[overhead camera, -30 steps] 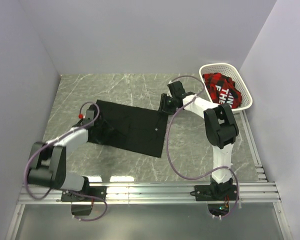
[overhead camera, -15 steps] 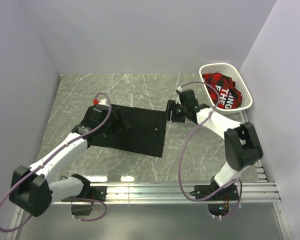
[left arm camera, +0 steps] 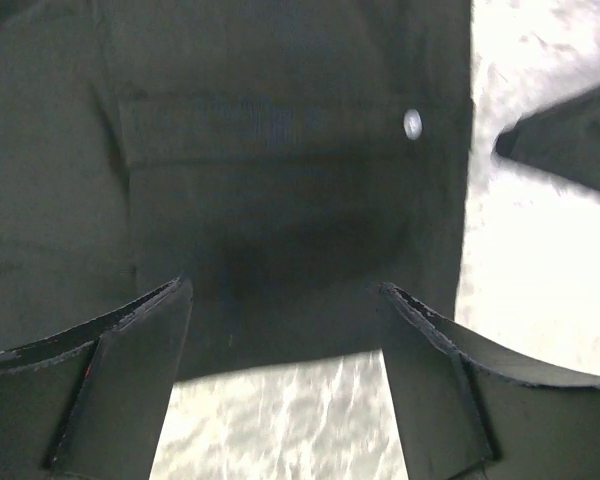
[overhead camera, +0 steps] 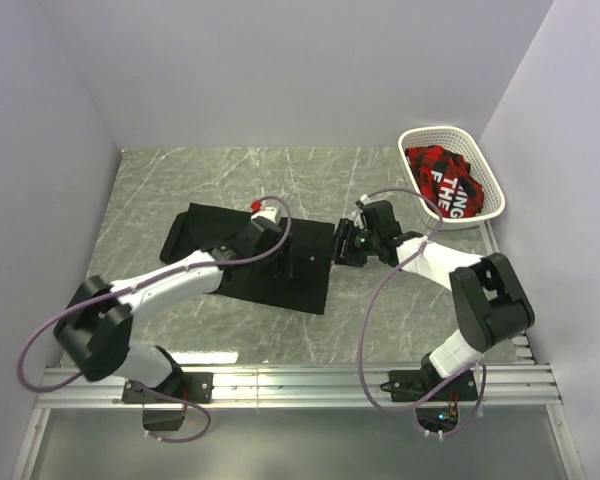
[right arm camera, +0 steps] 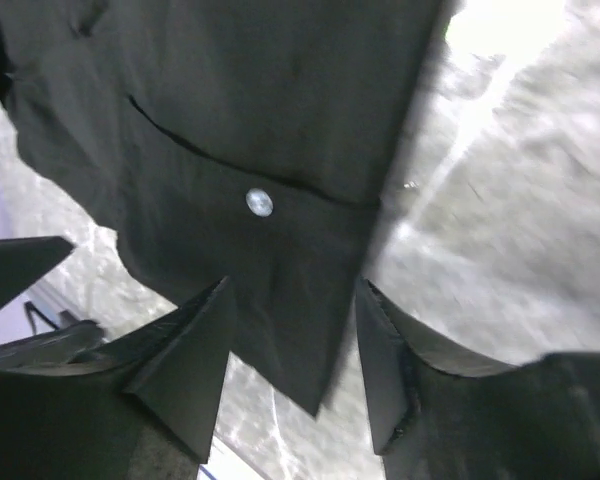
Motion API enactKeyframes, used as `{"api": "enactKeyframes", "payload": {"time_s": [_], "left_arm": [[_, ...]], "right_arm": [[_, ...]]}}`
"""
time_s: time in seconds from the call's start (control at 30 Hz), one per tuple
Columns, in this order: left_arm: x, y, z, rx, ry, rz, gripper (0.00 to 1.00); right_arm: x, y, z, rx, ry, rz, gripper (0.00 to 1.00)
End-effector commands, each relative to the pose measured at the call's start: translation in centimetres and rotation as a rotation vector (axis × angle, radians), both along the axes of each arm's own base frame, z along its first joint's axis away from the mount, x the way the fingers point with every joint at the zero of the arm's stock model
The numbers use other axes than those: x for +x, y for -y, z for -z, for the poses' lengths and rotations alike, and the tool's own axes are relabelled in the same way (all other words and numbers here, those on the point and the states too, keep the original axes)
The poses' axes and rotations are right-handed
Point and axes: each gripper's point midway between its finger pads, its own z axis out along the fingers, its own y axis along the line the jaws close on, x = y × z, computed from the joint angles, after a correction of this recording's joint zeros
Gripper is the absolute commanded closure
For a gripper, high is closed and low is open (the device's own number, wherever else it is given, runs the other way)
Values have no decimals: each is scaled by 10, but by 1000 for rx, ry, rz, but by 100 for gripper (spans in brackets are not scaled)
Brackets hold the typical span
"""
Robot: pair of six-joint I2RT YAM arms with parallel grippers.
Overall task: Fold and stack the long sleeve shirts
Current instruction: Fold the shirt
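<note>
A black long sleeve shirt (overhead camera: 300, 282) with small white buttons lies flat on the marble table. My left gripper (overhead camera: 285, 245) reaches over its right part. In the left wrist view it (left arm camera: 285, 287) is open and empty, just above the shirt's edge (left arm camera: 280, 200), with a button (left arm camera: 412, 123) ahead. My right gripper (overhead camera: 342, 246) is at the shirt's right edge. In the right wrist view it (right arm camera: 292, 287) is open, and a corner of the shirt (right arm camera: 310, 330) lies between the spread jaws, with a button (right arm camera: 259, 202) above it.
A white basket (overhead camera: 418, 136) stands at the back right and holds a red plaid garment (overhead camera: 442, 178). Bare marble table (overhead camera: 400, 300) lies round the shirt. Walls close the left, back and right sides.
My left arm has swung right across the shirt, from its left edge to its right part. My right gripper has moved slightly back toward me along the shirt's right edge.
</note>
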Motion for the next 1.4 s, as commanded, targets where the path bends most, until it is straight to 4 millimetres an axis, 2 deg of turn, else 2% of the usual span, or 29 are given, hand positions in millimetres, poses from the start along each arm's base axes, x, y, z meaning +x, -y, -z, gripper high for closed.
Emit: {"api": "enactKeyframes", "payload": {"time_s": [0.0,0.03,0.07,0.13,0.2,0.27,0.37,0.4,0.47,0.5,0.57,0.67,0.7,0.73,0.77,0.8,0.83,0.87,0.9,0.93,0.97,1.07,1.1,1.13,1.2,1.27,1.3,1.37], "left_arm": [[23,8,0,13,11,-51,20],[25,10,5,10,-5,-61,21],[27,8,19,29,-33,-75,21],[33,5,30,38,-69,-113,22],[39,-1,49,60,-119,-150,23],[47,-4,59,53,-152,-167,24],[61,-3,62,38,-162,-192,25],[68,2,55,26,-144,-190,25],[74,5,55,33,-141,-188,25],[82,10,45,23,-121,-184,24],[84,11,35,27,-112,-174,22],[83,14,6,28,-35,-141,17],[83,10,1,65,3,-133,16],[80,10,-5,79,28,-120,15],[72,14,-13,97,51,-97,14],[68,15,-16,119,68,-77,14],[65,17,-18,137,83,-65,10],[55,28,-21,146,99,-22,9],[50,33,-22,165,117,11,8],[47,37,-22,182,136,27,6],[36,49,-21,195,146,73,6],[22,73,-14,214,162,159,6],[22,80,-17,210,171,171,6],[20,85,-8,228,156,182,6],[19,99,-10,231,162,208,10],[15,108,3,273,146,229,15],[18,115,-1,268,156,231,17],[14,125,11,292,139,261,19]], "right_arm": [[9,-24,0,99,-4,-23,45],[10,-29,7,119,-22,-30,47],[13,-30,9,122,-24,-28,48],[21,-32,16,113,-30,-26,50],[27,-31,21,90,-38,-19,51],[42,-29,25,64,-26,-4,54],[62,-24,31,25,-23,18,54],[65,-21,40,4,-43,22,54],[85,-20,31,12,-9,32,54],[85,-18,33,4,-27,36,54],[96,-15,21,15,-6,45,54],[97,-7,-5,3,52,49,53],[97,4,-9,-35,67,70,53],[95,10,-24,-39,100,82,53],[93,16,-30,-44,114,95,52],[94,30,-35,-47,124,127,47],[89,40,-47,-43,150,152,35],[87,48,-53,-43,161,174,29],[83,56,-57,-44,165,192,24],[81,72,-70,-43,197,227,19],[78,79,-76,-44,207,241,16],[67,102,-96,-43,239,287,9],[62,109,-103,-40,246,301,7],[59,117,-100,-44,232,326,0],[50,125,-95,-32,188,348,0],[43,133,-85,-21,143,367,0],[39,132,-81,-14,127,363,0],[32,135,-71,-21,105,377,0]]}}
